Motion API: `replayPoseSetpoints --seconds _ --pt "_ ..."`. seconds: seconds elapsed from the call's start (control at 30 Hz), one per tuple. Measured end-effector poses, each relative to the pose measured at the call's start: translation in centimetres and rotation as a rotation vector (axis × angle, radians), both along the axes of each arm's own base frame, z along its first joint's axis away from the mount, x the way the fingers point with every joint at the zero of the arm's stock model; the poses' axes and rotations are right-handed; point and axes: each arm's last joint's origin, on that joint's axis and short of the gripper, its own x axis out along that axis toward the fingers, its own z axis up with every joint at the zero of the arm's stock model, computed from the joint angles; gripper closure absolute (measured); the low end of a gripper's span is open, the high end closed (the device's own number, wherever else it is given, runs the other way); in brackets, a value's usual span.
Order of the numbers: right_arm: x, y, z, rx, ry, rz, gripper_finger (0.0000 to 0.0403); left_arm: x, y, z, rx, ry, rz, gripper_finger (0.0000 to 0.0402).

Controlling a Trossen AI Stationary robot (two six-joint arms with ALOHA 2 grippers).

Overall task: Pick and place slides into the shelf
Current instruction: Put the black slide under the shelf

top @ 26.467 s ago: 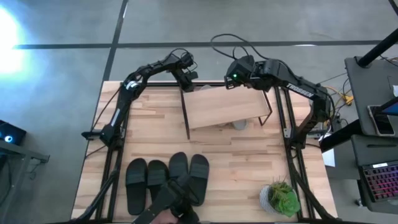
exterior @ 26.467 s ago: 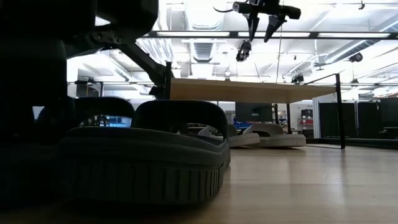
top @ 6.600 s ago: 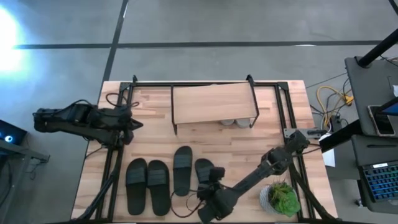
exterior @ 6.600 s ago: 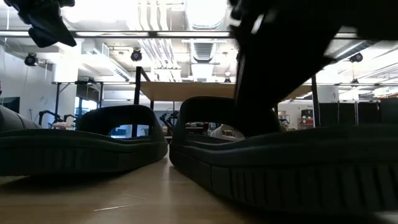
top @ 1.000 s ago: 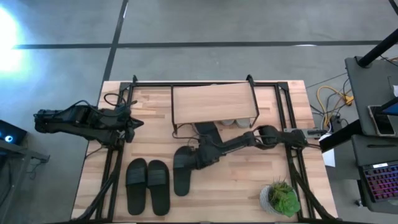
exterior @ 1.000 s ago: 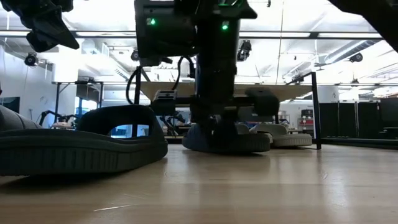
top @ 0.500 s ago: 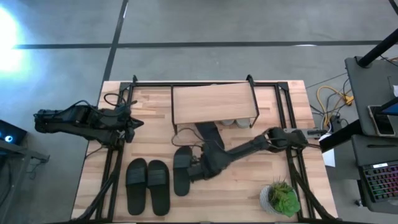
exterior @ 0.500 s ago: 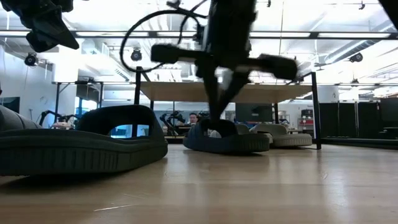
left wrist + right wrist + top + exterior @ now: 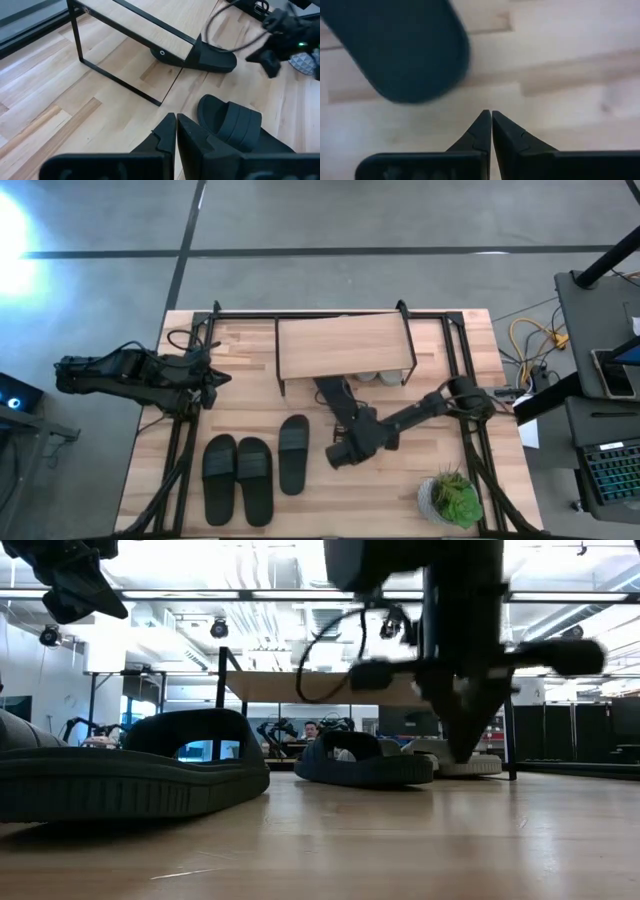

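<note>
The right gripper (image 9: 337, 457) hovers over bare counter (image 9: 400, 480) at about 5 o'clock from the shelf (image 9: 344, 347), its fingers (image 9: 487, 131) pressed together and empty. Half a second ago it hung lower left, beside the lone black slide (image 9: 292, 452); it has since swung to that slide's 3 o'clock. The dark slide (image 9: 333, 391) it carried earlier now lies half under the shelf's front edge, just beside the light grey pair (image 9: 378, 377). A black pair (image 9: 237, 479) rests unmoved at 7 o'clock from the shelf. The left gripper (image 9: 210, 379) stays parked at the counter's 9 o'clock edge, fingers (image 9: 172, 131) shut.
</note>
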Motion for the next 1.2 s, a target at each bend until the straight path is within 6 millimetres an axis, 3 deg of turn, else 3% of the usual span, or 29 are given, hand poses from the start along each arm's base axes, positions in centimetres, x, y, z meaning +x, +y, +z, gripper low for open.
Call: replayPoseSetpoints --seconds 0.23,0.57,1.2 --pt "0.9 -2.6 -2.3 0.094 -0.092 0.119 0.0394 0.0 0.0 0.0 -0.001 -0.001 0.0 0.0402" --pt "0.1 -3.5 -2.2 0.039 0.034 0.173 0.0394 0.0 0.0 0.0 0.002 -0.001 0.004 0.0402" --pt "2.5 -7.7 -1.8 -0.132 -0.056 0.269 0.0394 0.2 0.0 0.0 0.006 0.008 0.01 0.0402"
